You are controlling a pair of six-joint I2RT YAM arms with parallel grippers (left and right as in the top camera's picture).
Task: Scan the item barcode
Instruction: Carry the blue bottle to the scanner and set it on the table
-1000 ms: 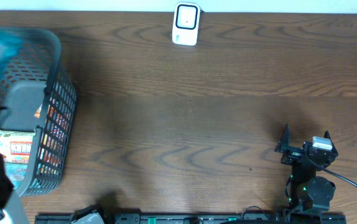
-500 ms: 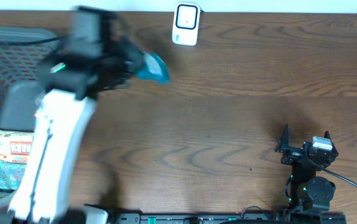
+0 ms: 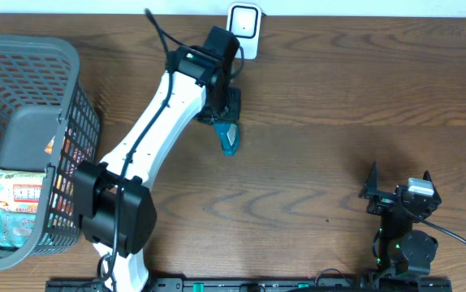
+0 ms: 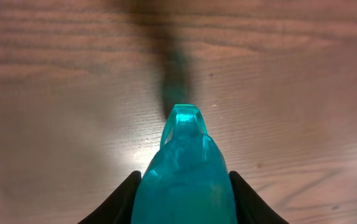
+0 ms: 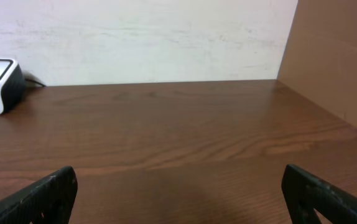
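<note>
Okay, the left gripper (image 4: 183,179) is clenched on the teal item (image 3: 229,141), which sits over the table (image 3: 338,97) just beside the white scanner (image 3: 243,31), its narrow end pointing away from the scanner. The right gripper (image 3: 399,182) is spread wide, empty, and parked well apart. No barcode shows in any view, so I can't tell which face carries it. The step probably needs a wrist turn until the label faces the scanner window, then a steady hold with the fingers (image 4: 126,200) off the code.

Translucent teal item (image 3: 228,139) near scanner (image 3: 243,31)
</note>
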